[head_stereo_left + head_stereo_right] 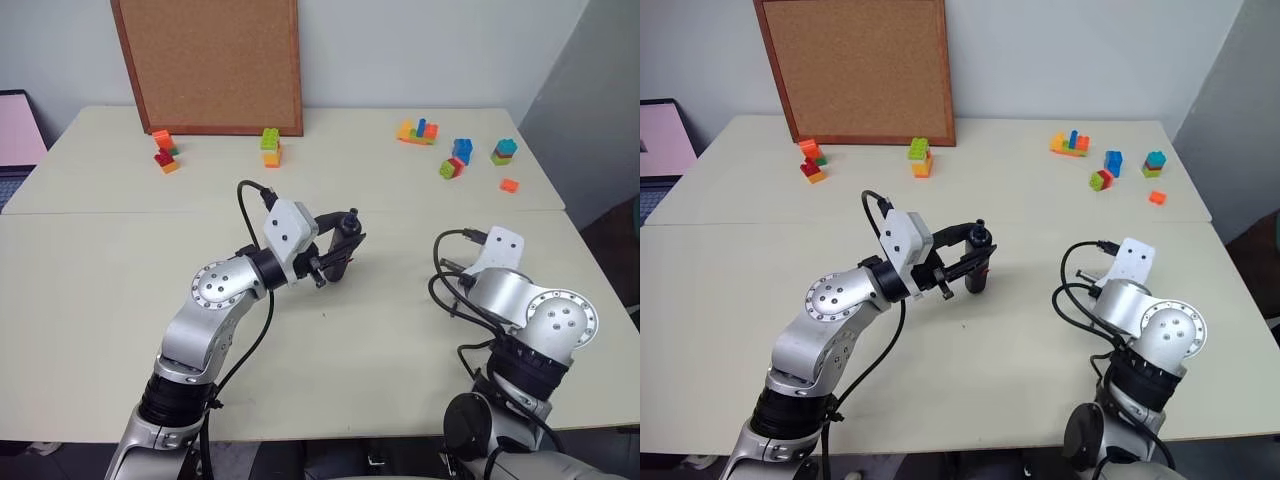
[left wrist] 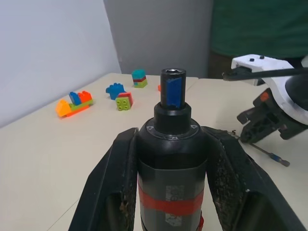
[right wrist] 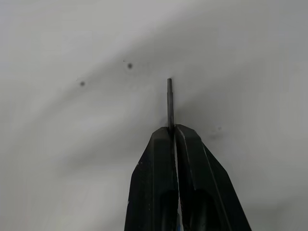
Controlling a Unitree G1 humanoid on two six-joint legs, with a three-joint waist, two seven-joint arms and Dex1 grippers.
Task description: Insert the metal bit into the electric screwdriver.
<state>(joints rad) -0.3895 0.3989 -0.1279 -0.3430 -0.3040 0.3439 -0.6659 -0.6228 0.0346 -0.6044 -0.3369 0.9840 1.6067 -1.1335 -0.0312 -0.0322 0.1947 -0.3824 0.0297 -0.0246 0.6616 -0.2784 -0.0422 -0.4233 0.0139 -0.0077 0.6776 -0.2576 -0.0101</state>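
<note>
**Both grippers clamped: screwdriver in the left, bit in the right**

The left gripper [image 2: 168, 192] is closed around the electric screwdriver [image 2: 171, 159], a stubby black cylindrical tool with a red band around its body and a blue strip on its narrower neck. Its two black fingers [image 2: 113, 183] press against either side of the barrel, and the open socket at the tool's tip faces up. In the head views the tool is held above the pale beige table [image 1: 100, 300], roughly at the middle of it.

The right gripper [image 3: 174, 129] is pinched shut on the metal bit [image 3: 170, 103], a thin straight dark grey rod. The rod sticks out past the closed fingertips, over the bare tabletop, with its free end pointing away from the wrist. The right gripper is well apart from the screwdriver, off to its right.

At the far edge of the table sit clusters of coloured plastic building blocks [image 1: 456, 158] and a brown cork board with a wooden frame [image 1: 208, 62] leaning against the wall.
</note>
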